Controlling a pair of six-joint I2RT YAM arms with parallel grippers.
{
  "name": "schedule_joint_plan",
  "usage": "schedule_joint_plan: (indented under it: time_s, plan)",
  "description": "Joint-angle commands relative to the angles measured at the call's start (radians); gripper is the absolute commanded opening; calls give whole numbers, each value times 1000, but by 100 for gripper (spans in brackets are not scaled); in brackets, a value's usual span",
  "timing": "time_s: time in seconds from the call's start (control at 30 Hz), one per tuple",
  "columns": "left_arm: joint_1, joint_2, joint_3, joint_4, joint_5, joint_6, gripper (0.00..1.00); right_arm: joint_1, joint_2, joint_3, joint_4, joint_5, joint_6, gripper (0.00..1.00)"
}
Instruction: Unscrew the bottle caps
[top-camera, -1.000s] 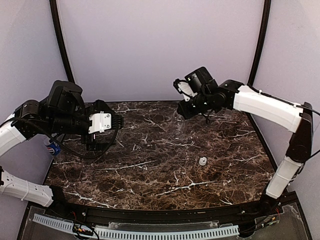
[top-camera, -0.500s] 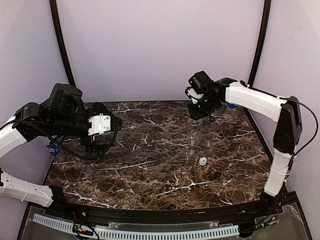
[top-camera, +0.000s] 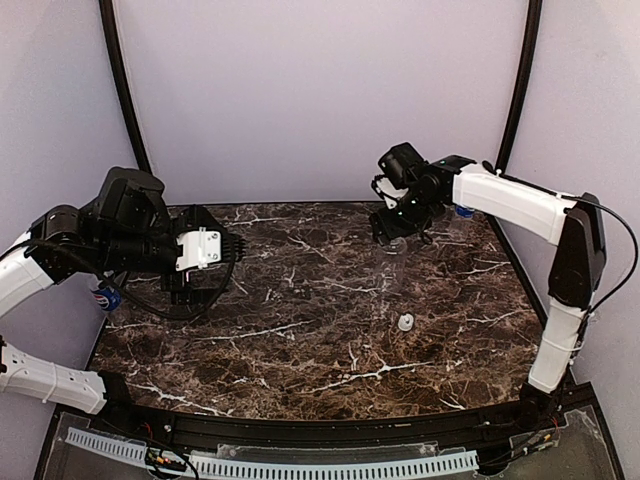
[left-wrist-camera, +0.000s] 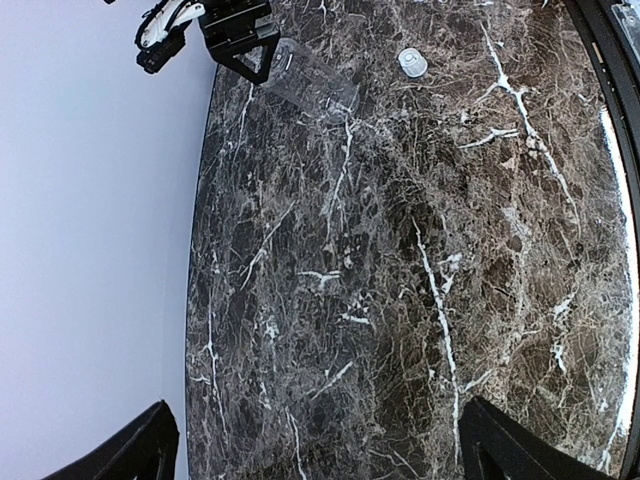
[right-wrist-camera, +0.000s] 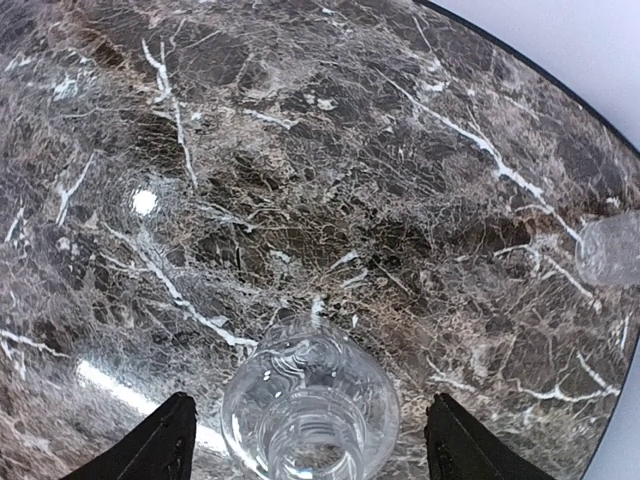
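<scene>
A plain clear bottle (right-wrist-camera: 310, 400) stands upright on the dark marble table (top-camera: 300, 330), and its open neck has no cap on it. My right gripper (right-wrist-camera: 310, 440) hangs right over that neck, open, with a black finger on each side and a gap to the plastic. The left wrist view shows the same bottle (left-wrist-camera: 312, 86) under the right gripper (left-wrist-camera: 245, 55). One white cap (top-camera: 405, 322) lies loose on the table in front of the bottle. My left gripper (top-camera: 232, 252) hovers at the left side, open, with nothing between its fingers (left-wrist-camera: 150, 450).
A bottle with a blue label (top-camera: 105, 297) lies at the table's left edge below my left arm. Behind my right forearm a blue-topped bottle (top-camera: 460, 212) stands near the back right corner. A clear rounded thing (right-wrist-camera: 612, 250) shows at the right wrist view's edge.
My right gripper carried the clear bottle right, set it upright near the back, and has now opened and let go of its neck. The left arm has not moved.
</scene>
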Motion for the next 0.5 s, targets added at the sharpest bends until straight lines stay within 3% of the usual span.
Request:
schedule_joint_plan:
  time_s: [0.0, 0.1, 0.2, 0.47]
  plan:
    - [7, -19, -12, 5, 0, -4, 99, -7, -72, 40, -15, -9, -51, 80]
    - [14, -23, -19, 11, -2, -19, 99, -14, -91, 88, -18, 13, -82, 94]
    - [43, -32, -37, 44, -18, -54, 99, -56, -112, 125, -17, 50, -85, 97]
    - [249, -155, -234, 157, -17, -373, 99, -339, -135, 135, 157, 77, -129, 81]
